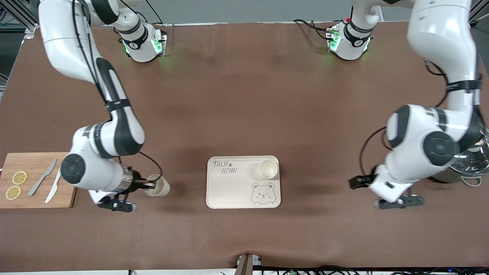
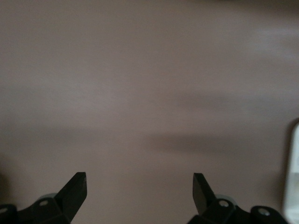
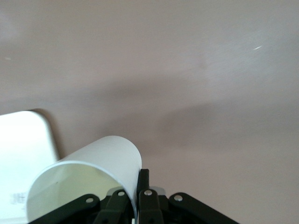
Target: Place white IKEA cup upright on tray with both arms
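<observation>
- Wooden cutting board (image 1: pixel 38 168) lies at the right arm's end of the table (image 1: pixel 244 95). It carries two lemon slices (image 1: pixel 16 185), a grey knife (image 1: pixel 42 177) and a white knife (image 1: pixel 53 187), all apart from the cups.
- Right arm (image 1: pixel 103 152) comes down from its base and bends low, its forearm level above the table, just beside the cutting board.
- Right tool (image 1: pixel 147 185) is clenched on the rim wall of a white cup (image 1: pixel 157 185). One finger is inside the cup and one outside, as the right wrist view shows (image 3: pixel 140 186).
- That held cup (image 3: pixel 88 177) is tilted, mouth toward the tool. It sits between the cutting board and the tray, apart from the tray.
- The table between the held cup and the tray shows only brown cover.
- Tray (image 1: pixel 229 191) lies near the middle of the table, toward the front camera, with lettering and a bear drawing on it.
- A second white cup (image 1: pixel 267 169) stands upright on the tray, in the corner toward the left arm and farther from the camera.
- Left arm (image 1: pixel 424 152) is folded low at its end of the table, well apart from the tray, and is moving fast.
- Left tool (image 1: pixel 361 182) is released, fingers (image 2: pixel 74 191) spread wide and holding nothing, over bare table.
- A metal pot (image 1: pixel 468 164) sits at the left arm's end, partly hidden by that arm.
</observation>
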You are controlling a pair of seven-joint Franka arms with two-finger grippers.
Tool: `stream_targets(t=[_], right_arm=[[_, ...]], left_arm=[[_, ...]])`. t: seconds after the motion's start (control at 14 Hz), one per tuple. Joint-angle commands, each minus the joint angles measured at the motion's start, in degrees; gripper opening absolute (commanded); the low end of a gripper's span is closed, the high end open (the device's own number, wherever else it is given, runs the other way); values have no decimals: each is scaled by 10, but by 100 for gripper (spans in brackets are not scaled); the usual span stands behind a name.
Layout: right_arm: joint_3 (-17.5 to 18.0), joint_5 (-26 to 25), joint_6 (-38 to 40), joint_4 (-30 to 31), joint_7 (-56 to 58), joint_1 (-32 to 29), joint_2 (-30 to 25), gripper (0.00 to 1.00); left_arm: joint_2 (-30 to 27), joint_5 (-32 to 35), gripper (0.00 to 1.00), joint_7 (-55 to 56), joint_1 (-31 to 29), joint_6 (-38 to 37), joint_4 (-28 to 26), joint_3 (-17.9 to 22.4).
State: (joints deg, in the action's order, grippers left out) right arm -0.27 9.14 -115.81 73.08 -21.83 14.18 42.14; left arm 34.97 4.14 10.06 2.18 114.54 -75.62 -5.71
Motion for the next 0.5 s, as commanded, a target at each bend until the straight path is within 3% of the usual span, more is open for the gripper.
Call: stream_targets(t=[0.0, 0.43], right_arm=[[-9, 6, 8, -25, -79, 46, 2, 0], [-10, 4, -27, -52, -178, 119, 22, 0]], left_arm=[[-32, -44, 100, -95, -72, -3, -18, -24], [-222, -81, 100, -173, -169, -4, -187, -33]])
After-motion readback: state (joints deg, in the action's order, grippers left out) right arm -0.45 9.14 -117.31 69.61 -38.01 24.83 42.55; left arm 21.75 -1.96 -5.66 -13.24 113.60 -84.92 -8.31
